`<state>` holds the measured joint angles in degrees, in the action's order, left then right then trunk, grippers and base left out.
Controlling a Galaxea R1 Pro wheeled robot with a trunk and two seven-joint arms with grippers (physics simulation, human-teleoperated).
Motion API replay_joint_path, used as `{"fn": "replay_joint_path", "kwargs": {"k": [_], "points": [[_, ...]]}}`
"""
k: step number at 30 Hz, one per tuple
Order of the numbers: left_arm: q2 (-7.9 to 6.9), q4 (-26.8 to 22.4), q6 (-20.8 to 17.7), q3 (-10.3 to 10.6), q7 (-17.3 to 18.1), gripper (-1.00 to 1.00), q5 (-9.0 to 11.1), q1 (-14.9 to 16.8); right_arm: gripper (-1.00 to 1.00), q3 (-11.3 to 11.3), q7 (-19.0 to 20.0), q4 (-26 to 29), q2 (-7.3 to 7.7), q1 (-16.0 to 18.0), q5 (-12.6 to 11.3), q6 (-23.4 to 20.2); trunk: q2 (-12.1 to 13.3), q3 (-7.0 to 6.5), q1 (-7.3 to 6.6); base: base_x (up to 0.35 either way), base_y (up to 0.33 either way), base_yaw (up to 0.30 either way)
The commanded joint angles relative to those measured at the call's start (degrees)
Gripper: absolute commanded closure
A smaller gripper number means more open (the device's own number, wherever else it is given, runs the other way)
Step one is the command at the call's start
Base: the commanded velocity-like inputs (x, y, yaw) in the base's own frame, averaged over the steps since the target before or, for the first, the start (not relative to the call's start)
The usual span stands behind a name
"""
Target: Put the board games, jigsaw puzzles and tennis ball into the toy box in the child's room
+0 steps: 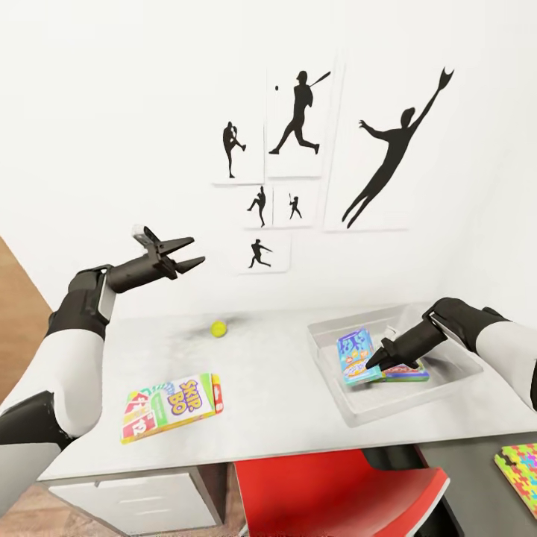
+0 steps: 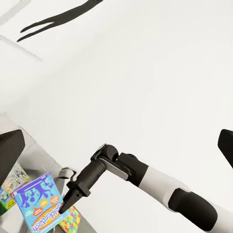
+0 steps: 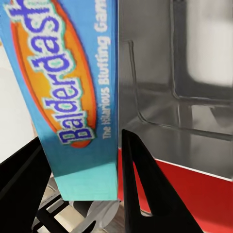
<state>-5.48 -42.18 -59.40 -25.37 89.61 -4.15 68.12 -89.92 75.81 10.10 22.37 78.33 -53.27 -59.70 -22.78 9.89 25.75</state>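
We see the right gripper (image 1: 371, 363) clamped on the small blue Balderdash box (image 1: 356, 356), tilted inside the toy box (image 1: 447, 388); the left gripper (image 1: 195, 252) is spread apart.

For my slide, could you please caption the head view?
Right gripper lowers the blue board game into the toy box.

The light grey bench (image 1: 283, 388) carries the SKIP-BO box (image 1: 173, 407) near its front left edge and the tennis ball (image 1: 218, 327) toward the back edge. The toy box (image 1: 447, 384) sits at the right end.
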Motion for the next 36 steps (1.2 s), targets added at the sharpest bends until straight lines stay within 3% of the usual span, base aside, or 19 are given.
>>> {"fn": "replay_joint_path", "kwargs": {"k": [1,14,36], "points": [[0.04,-0.02,-0.6,-0.14,0.39,-1.0,-0.45,0.11,1.0,-0.28,0.22,0.09,0.04,0.26,-0.16,-0.3,-0.13,0.23,0.03,0.0,0.0,0.0],[0.12,-0.01,-0.6,-0.21,0.39,-1.0,-0.5,0.25,1.0,-0.34,0.22,0.09,0.43,2.28,-0.25,-0.3,-0.13,1.46,0.03,0.0,0.0,0.0],[-0.33,-0.18,-0.6,-0.53,0.39,-1.0,-0.04,0.38,1.0,-0.35,0.22,0.09,0.13,2.71,-0.25,-0.3,-0.13,3.56,0.03,0.0,0.0,0.0]]}}
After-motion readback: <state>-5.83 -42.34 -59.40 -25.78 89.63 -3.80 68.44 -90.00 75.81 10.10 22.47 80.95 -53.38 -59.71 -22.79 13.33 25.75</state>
